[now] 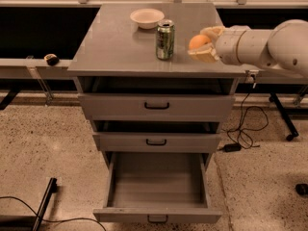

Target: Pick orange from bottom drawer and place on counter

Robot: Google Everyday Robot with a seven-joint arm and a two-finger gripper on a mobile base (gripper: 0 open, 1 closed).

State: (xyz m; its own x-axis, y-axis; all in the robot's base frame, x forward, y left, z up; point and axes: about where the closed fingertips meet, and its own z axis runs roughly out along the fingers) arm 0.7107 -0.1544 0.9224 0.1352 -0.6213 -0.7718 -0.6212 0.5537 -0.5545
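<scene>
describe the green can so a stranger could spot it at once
On the counter of the grey drawer cabinet, look right of centre, in front of the pale bowl. The green soda can stands upright there, left of the end effector gripping the orange; it is the only tall metal cylinder.

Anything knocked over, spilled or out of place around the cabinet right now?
Nothing spilled or tipped. The can and bowl stand upright on the counter; the tool holds the orange over its right side. Only the bottom drawer hangs wide open, empty.
</scene>
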